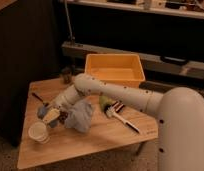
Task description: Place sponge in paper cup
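A white paper cup (38,132) stands upright near the front left corner of the wooden table (95,142). My gripper (50,115) is low over the table, just up and to the right of the cup. It is shut on a yellowish sponge (51,116), which hangs a little above the cup's rim and beside it. The white arm (110,92) reaches in from the right across the table.
A crumpled blue-grey cloth (80,116) lies right of the gripper. A white-handled brush (123,119) and a green item (104,102) lie mid-table. A yellow bin (114,69) sits at the back, a dark cup (66,75) at the back left, and a black utensil (38,97) on the left.
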